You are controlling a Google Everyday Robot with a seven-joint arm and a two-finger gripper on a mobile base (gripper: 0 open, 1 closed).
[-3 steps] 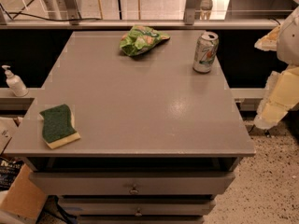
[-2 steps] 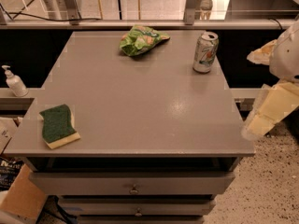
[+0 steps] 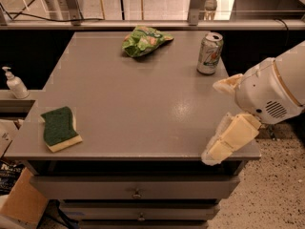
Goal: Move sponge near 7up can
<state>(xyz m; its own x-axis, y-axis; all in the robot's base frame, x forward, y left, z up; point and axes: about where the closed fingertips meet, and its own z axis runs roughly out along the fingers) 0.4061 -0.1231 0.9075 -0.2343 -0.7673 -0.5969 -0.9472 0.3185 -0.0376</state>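
The sponge (image 3: 59, 128), dark green on top with a pale yellow base, lies flat at the table's front left corner. The 7up can (image 3: 209, 53) stands upright at the back right of the grey table (image 3: 138, 104). My gripper (image 3: 213, 122) comes in from the right over the table's front right edge, on a white arm (image 3: 274, 92). Its two cream fingers are spread wide apart, one (image 3: 228, 84) a little in front of the can, the other (image 3: 228, 140) at the front edge. It holds nothing and is far from the sponge.
A light green snack bag (image 3: 143, 40) lies at the back middle of the table. A white pump bottle (image 3: 15, 83) stands on a lower shelf to the left. Drawers (image 3: 137, 190) sit below the tabletop. A railing runs behind the table.
The arm and gripper have moved left from the right edge of view, in over the table's front right corner. The sponge, can and bag have not moved.
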